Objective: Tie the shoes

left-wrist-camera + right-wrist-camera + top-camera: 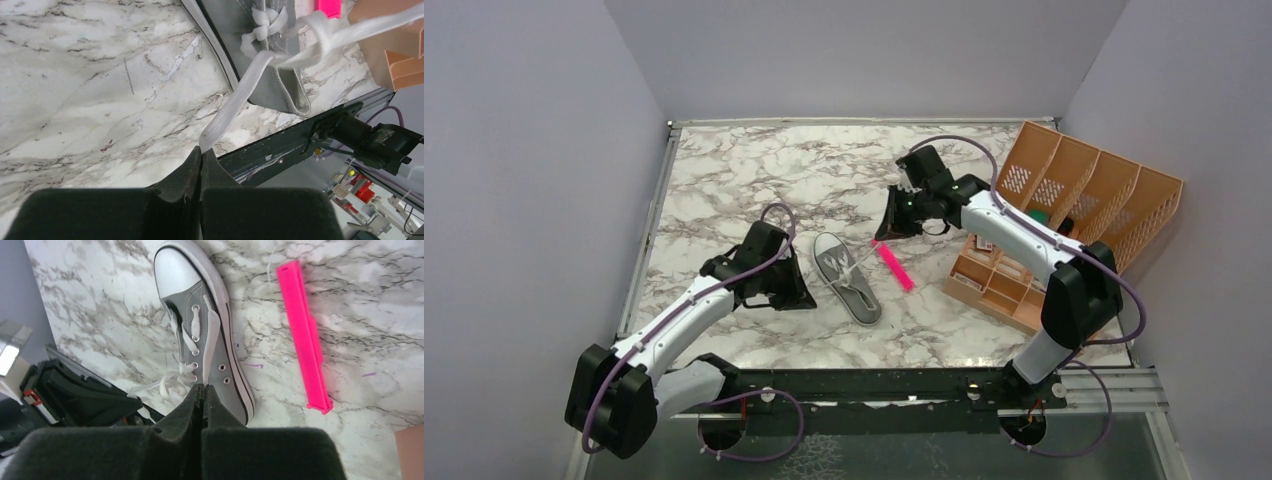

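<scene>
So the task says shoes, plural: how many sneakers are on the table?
1. The grey sneaker lies on the marble table, just left of the pink bar. No second one shows in any view.

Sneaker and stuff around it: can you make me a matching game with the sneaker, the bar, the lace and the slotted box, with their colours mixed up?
Things:
1. sneaker
2. bar
3. lace
4. slotted box

Colours:
A. white
B. orange-brown
C. grey with a white sole
D. pink

Pairs: 1-C, 2-D, 3-A, 4-B
</scene>
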{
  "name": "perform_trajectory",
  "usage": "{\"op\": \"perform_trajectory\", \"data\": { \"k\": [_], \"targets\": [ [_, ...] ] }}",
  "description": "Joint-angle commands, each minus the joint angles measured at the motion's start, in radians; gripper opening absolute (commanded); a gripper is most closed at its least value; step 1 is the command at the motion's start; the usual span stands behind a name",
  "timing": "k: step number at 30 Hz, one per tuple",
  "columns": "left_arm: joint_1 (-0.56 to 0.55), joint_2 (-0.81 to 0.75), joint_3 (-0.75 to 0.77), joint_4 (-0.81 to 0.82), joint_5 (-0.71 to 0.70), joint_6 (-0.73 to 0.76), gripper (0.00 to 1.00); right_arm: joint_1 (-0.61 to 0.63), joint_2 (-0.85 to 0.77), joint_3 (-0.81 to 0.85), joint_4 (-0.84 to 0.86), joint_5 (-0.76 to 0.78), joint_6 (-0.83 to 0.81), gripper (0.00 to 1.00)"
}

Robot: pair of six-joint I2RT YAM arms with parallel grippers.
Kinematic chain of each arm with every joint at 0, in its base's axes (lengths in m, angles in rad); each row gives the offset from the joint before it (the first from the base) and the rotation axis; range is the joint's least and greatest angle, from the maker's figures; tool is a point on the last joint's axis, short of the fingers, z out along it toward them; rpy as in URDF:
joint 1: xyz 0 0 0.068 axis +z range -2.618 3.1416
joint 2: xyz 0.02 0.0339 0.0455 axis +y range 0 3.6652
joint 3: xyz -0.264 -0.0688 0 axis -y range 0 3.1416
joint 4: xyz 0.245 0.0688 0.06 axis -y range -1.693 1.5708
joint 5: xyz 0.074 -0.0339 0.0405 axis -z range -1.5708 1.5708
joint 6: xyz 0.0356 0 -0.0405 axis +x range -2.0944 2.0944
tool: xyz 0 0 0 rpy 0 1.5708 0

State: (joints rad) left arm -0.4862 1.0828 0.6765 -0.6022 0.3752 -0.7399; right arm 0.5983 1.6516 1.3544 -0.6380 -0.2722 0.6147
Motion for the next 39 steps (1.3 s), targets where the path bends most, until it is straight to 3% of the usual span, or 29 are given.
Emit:
{"op": "perform_trajectory", "data": {
  "k": [1,7,12,17,21,25,32,39],
  "targets": [
    [0.003,-0.049,0.016,-0.068,-0.044,-0.047,0.0,-0.05,0.006,0.063,-0.011,0.068,0.066,0.01],
    [0.006,-0.138,-0.005,-0.182,-0.232,-0.162,0.0,-0.086,0.066,0.113,-0.042,0.135,0.085,0.01],
    [0.008,-0.153,-0.022,-0.272,-0.281,-0.313,0.0,-0.113,0.085,0.114,-0.061,0.195,0.111,0.01],
    [0.02,-0.201,0.027,-0.461,-0.398,-0.408,0.0,-0.157,0.099,0.101,-0.093,0.213,0.136,0.01],
    [0.04,-0.233,0.047,-0.588,-0.445,-0.486,0.0,-0.189,0.065,0.036,-0.08,0.236,0.166,0.01],
    [0.053,-0.288,0.032,-0.611,-0.487,-0.57,0.0,-0.219,0.052,-0.024,-0.024,0.211,0.172,0.01],
    [0.123,-0.258,0.074,-0.601,-0.643,-0.493,0.0,-0.251,0.027,-0.079,0.016,0.206,0.152,0.01],
    [0.258,-0.149,0.023,-0.474,-0.59,-0.326,0.0,-0.287,0.031,-0.161,0.066,0.196,0.16,0.0]
  ]
}}
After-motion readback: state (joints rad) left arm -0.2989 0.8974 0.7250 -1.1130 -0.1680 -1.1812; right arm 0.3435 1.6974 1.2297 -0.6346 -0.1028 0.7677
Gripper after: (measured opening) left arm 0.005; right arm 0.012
